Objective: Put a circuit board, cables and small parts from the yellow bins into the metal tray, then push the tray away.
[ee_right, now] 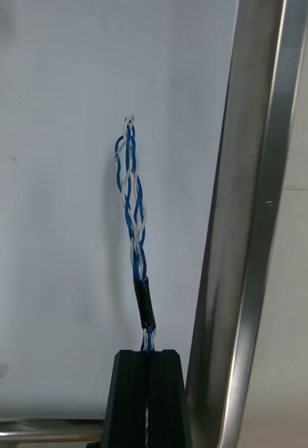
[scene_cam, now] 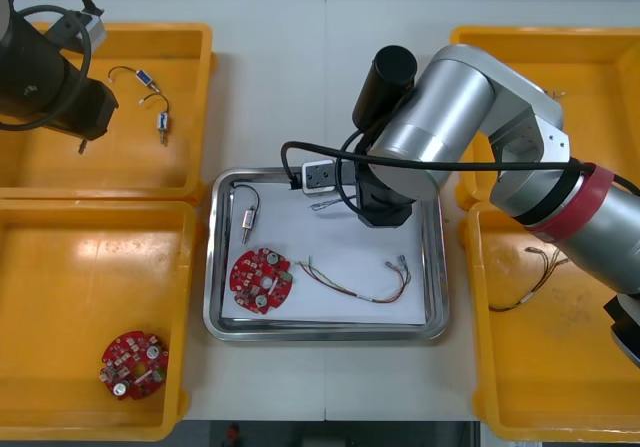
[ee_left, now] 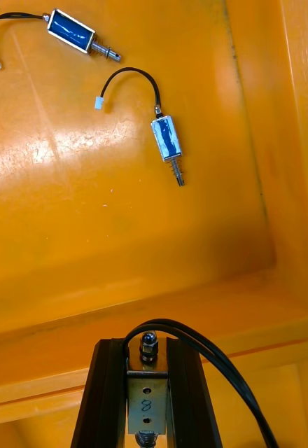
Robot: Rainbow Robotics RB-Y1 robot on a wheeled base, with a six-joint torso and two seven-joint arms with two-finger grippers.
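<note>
Hidden: in the front view the right wrist covers its own fingers | Right gripper (ee_right: 148,353): arm bent over metal tray (ee_right: 255,210), clamped on twisted blue and white cable (ee_right: 133,203) above the white inside, beside the rim | Left gripper (ee_left: 147,343): over yellow bin (ee_left: 126,231), pinching small metal part (ee_left: 145,392)

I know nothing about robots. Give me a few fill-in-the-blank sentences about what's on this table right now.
1. The twisted cable held by the right gripper is blue and ____.
2. The left gripper, over a yellow bin, is shut on a small metal ____.
3. The metal tray holds ____ round red circuit board.
4. A second circuit board lies in a bin on the robot's ____ side.

Missing words: white; part; one; left.
</note>
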